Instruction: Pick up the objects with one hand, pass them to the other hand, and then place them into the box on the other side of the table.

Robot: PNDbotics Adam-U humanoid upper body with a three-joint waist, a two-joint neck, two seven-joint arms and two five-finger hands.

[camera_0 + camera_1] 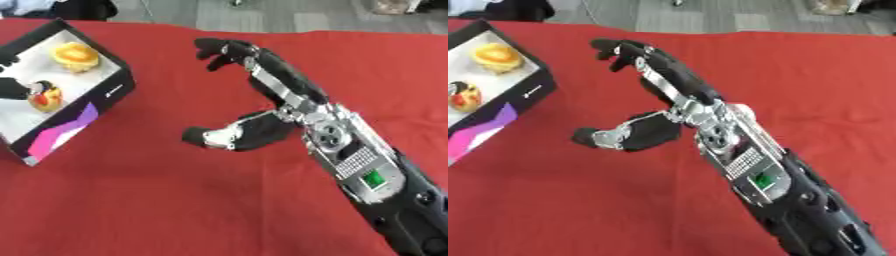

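My right hand [289, 107]: spread wide over mid-table, holding nothing
Box [109, 90]: table's far left corner
Inside box: yellow object [74, 56]; red-yellow one [45, 97], perhaps a toy

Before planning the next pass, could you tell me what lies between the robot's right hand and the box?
Only bare red tablecloth lies between the open right hand and the box, shown in the left eye view.

Box [112, 90]: far left of my table [175, 200].
In box: bun [74, 55] at back, toy [45, 96] nearer me.
R hand [262, 112]: mid-table, right of box, well apart.
L hand [12, 88]: I see it at box's left edge, by toy.
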